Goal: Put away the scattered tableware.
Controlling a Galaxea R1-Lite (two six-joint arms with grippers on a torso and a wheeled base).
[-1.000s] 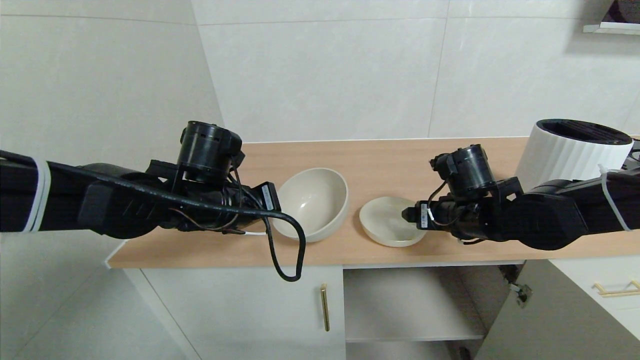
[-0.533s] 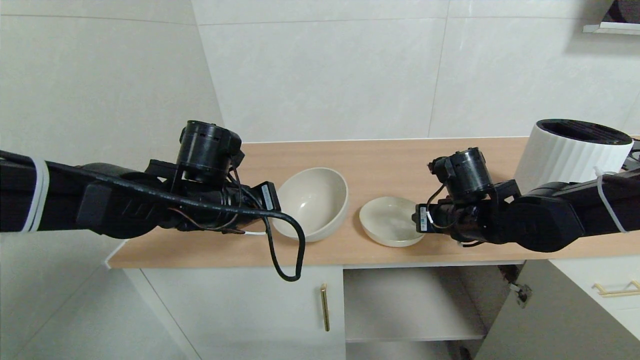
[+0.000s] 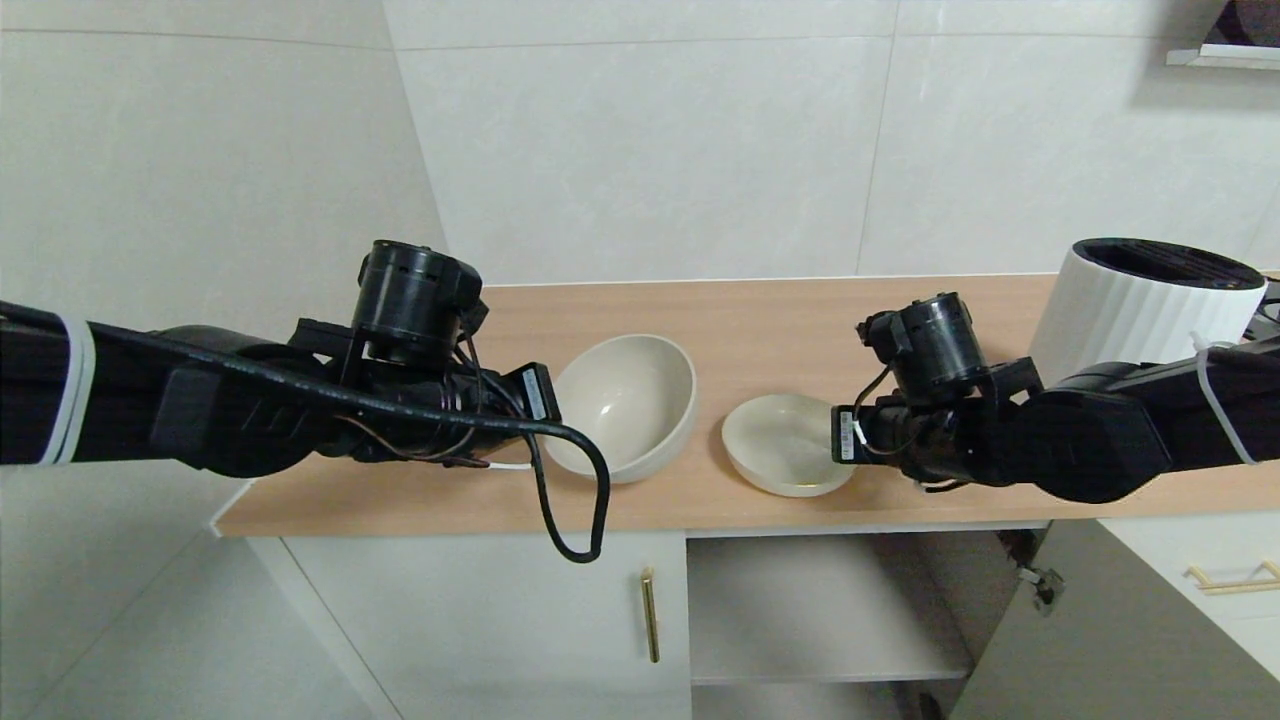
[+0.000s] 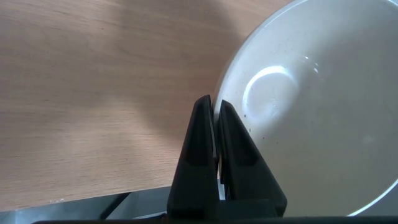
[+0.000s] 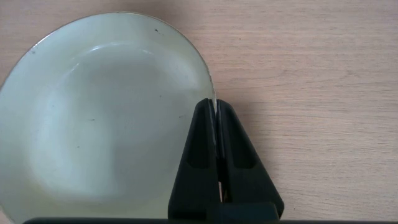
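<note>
While it leans tipped on the wooden counter [image 3: 760, 320], its hollow turned towards the left arm, the deep cream bowl [image 3: 625, 405] has its near rim pinched by the left gripper [image 4: 215, 104]. The two black fingers [image 4: 200, 134] are clenched together with the thin edge of the bowl between them. Just beside it, towards the robot's right and not touching it, lies the shallow pale dish [image 3: 785, 443], close to the counter's front edge. The right gripper [image 5: 216, 107] is clamped on that dish's rim on the side away from the bowl, fingers pressed flat against the edge.

Both arms come in nearly level from opposite sides, the left arm [image 3: 230, 420] stretching across from the left with its wrist pointing towards the bowl, the right arm [image 3: 1080, 440] from the right with its wrist pointing towards the dish, so the two face each other over the counter front.

Farther right on the counter stands a white ribbed cylinder [image 3: 1150, 300] with a dark top. Below the counter, a cabinet door with a gold handle [image 3: 649, 615] sits next to an open shelf compartment [image 3: 820, 610].
</note>
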